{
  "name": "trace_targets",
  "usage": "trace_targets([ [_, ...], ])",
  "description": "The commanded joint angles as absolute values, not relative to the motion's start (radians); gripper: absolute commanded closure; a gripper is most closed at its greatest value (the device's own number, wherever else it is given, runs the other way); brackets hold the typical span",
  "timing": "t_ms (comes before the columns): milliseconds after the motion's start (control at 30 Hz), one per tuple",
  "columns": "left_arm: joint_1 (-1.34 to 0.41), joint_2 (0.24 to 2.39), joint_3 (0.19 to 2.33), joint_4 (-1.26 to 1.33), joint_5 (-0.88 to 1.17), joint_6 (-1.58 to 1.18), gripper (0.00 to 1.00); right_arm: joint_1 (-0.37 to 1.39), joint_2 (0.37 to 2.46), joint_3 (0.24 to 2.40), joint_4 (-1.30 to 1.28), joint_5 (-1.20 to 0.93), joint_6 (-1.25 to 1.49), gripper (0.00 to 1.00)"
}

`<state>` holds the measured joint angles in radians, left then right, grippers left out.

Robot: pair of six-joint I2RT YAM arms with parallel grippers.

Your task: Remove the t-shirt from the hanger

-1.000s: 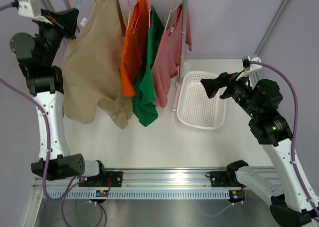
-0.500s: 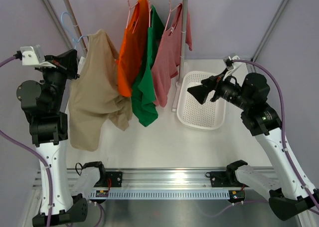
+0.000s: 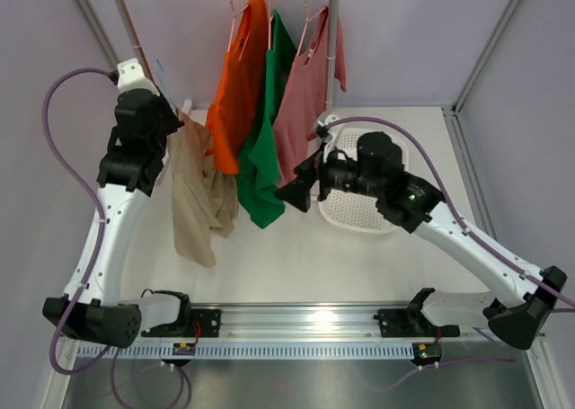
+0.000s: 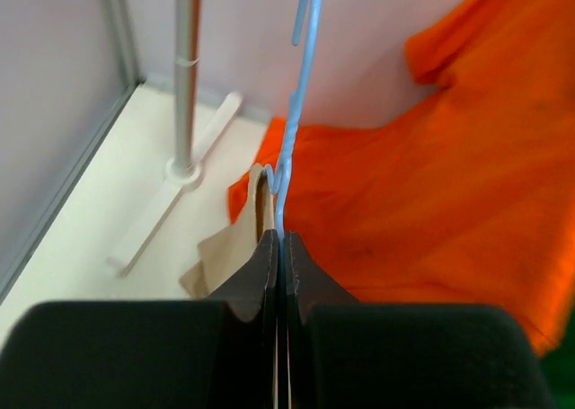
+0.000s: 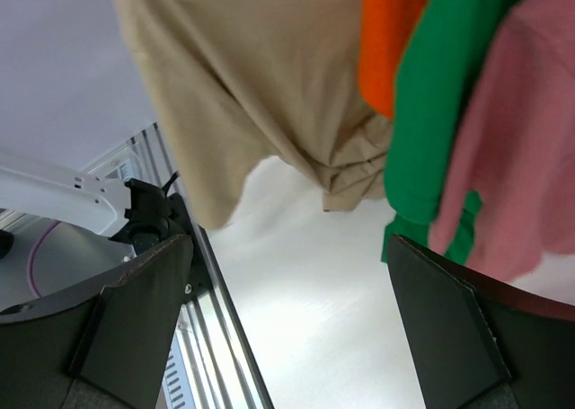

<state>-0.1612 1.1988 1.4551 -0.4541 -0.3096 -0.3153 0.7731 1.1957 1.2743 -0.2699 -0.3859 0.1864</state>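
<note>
The left gripper (image 4: 281, 243) is clamped tight on the thin blue wire of the hanger (image 4: 296, 85), the wire pinched between the two dark fingers (image 4: 266, 265) just below its twisted neck, with the hook rising straight above the fingertips. The beige t-shirt (image 3: 193, 193) is on that hanger: its collar bunches just left of the closed fingertips, and the cloth hangs below them in a narrow, crumpled fold over the table (image 3: 296, 265). Behind and to the right of these fingers spreads an orange shirt (image 4: 431, 175); to their left, farther back, stands a pole (image 4: 186, 85). The right gripper (image 5: 287, 243) is spread wide and holds nothing. Its fingers (image 5: 135, 328) point toward the t-shirt, whose lower hem hangs ahead of and above them without touching them. Ahead of its right finger hang a green shirt (image 5: 440, 94) and a pink shirt (image 5: 517, 157). A white basket (image 3: 328, 213) lies behind this gripper, partly under its arm.
</note>
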Motion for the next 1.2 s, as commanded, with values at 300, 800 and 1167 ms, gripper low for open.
trace_targets([
  [300,-0.454,1.253,1.559,-0.491,-1.13,-0.436,1.0,0.982,1.426,1.341,0.136,-0.137,0.241,0.0],
  [800,-0.552,1.298,1.566,-0.488,-1.31,-0.408,1.0,1.084,1.52,1.328,0.307,-0.118,0.218,0.01],
  [1167,-0.552,1.321,1.591,-0.486,-1.266,-0.417,1.0,1.114,1.561,1.393,0.22,-0.1,0.206,0.25],
])
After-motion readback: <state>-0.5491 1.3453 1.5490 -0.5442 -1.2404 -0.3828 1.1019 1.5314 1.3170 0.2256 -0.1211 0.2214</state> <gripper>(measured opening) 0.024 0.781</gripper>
